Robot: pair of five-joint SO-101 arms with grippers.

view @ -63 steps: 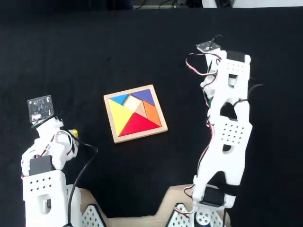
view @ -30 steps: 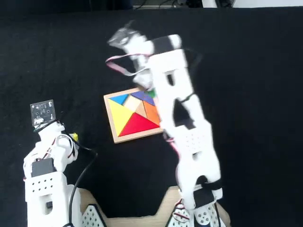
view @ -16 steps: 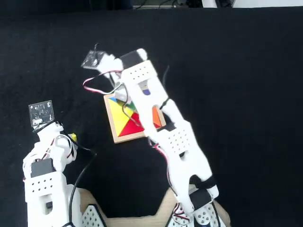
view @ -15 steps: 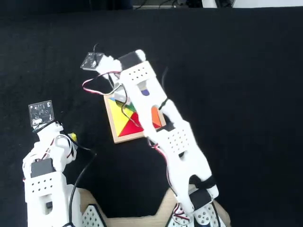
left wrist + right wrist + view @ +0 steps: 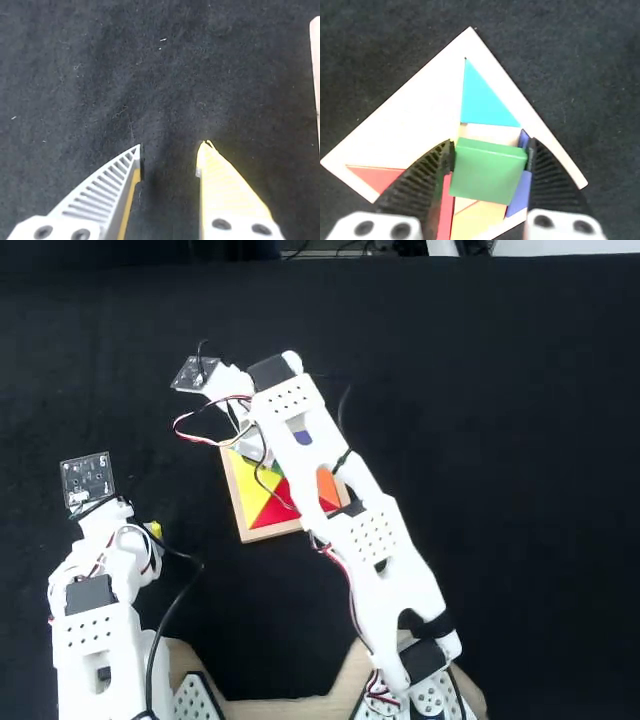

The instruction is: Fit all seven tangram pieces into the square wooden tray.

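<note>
Right pincer was pinching a green piece between both fingers, held over the middle of the tray. In the tray around it lay a cyan triangle, a red piece and a blue piece. Left pincer was spread, hanging over the black counter near the tray's edge.

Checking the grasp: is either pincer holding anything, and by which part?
The right pincer grips the green piece by two opposite edges over the tray. The left pincer is empty.
</note>
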